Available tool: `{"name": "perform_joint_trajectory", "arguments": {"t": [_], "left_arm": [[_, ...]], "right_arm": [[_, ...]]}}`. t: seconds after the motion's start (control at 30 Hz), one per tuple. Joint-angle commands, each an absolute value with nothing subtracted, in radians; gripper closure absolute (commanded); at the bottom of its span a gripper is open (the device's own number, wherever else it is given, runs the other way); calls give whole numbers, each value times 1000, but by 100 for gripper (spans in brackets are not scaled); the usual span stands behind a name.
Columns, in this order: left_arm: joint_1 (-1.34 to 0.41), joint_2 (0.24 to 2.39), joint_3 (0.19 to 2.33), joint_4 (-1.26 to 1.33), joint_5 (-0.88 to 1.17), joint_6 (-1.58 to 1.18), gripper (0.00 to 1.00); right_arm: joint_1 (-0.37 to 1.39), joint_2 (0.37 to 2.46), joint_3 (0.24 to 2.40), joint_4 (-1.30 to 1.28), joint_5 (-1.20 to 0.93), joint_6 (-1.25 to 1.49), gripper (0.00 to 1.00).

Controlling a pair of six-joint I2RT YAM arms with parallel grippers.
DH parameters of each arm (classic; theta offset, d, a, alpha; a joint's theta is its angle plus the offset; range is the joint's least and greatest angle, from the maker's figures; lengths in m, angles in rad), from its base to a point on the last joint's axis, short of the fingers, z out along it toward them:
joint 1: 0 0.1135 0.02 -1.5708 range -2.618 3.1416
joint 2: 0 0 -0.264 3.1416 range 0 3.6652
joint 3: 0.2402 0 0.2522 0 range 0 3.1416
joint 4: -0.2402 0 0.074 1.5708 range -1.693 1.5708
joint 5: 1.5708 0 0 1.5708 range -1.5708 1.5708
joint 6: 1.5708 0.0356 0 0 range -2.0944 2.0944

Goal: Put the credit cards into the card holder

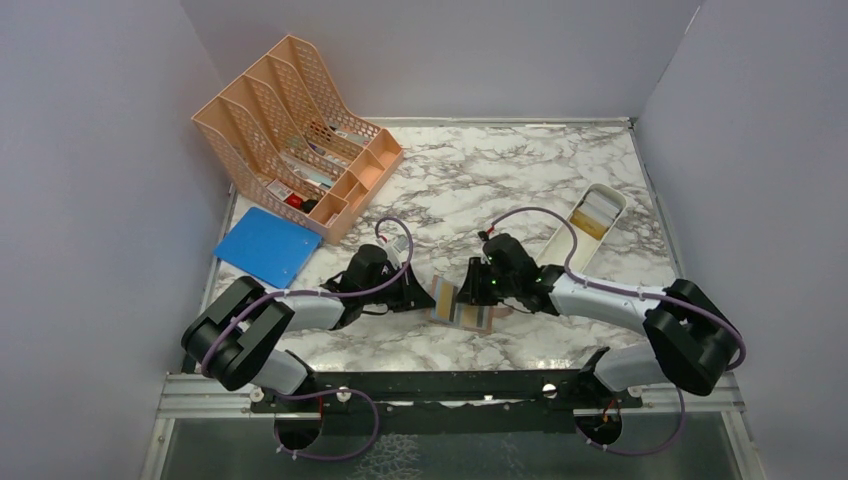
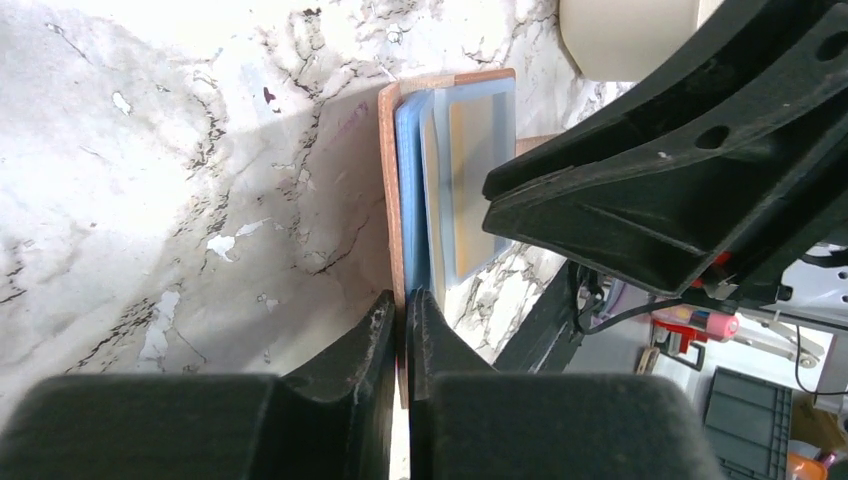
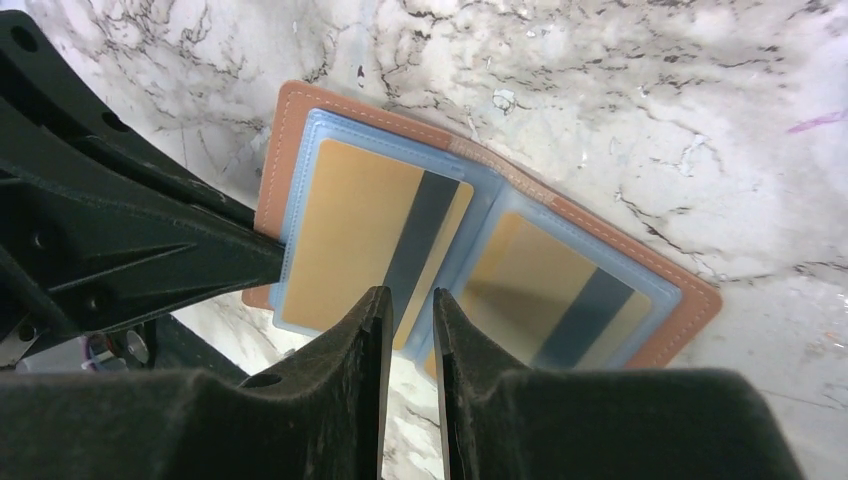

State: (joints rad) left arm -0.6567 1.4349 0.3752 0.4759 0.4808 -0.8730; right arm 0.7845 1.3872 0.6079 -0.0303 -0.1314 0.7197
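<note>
Card holder [image 3: 285, 140] lies open on the marble surface [image 1: 480, 180], between the two arms near the front edge, blue sleeves facing up. Left pincer [image 2: 402, 305] grips the edge of the tan cover, pinning the card holder in place. Right pincer [image 3: 408, 300] hangs just over the lower edge of the left sleeve, its fingers a narrow crack apart. We see nothing between them.

One gold card [image 3: 350, 230] sits in that left sleeve and a second gold card [image 3: 530, 290] in the right sleeve. Both look seated, though their near corners are hidden behind the fingers.

We judge the step in hand to be the tail of an insertion: card in, grip off it. More cards [image 1: 596, 215] appear to wait in the white tray [image 1: 560, 245], well apart to the right. They are whitish and yellowish, too small to count.

Next move, as we read it: right pincer lifts clear and goes to the tray. Both sleeves on show are full, and the left wrist view shows further blue leaves, so a leaf likely needs turning first. Left pincer should hold firm.
</note>
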Motion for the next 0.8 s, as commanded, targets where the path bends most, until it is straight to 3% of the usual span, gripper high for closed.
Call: {"name": "perform_joint_trajectory", "arguments": {"t": [0.0,0.47,0.63,0.77], "left_arm": [[-662,1449,376,469,459,-856,87],[-681,1501,436,471,485,-854,75],[-681,1484,435,469,496,-861,98],[-680,1436,439,385,480,-845,100]], "right_arm": [[790,1334,651,-132,-33,672,73],[790,1223,634,-273,99,622,73],[789,1231,613,-269,108,620,73],[789,1249,584,-222,70,630,74]]}}
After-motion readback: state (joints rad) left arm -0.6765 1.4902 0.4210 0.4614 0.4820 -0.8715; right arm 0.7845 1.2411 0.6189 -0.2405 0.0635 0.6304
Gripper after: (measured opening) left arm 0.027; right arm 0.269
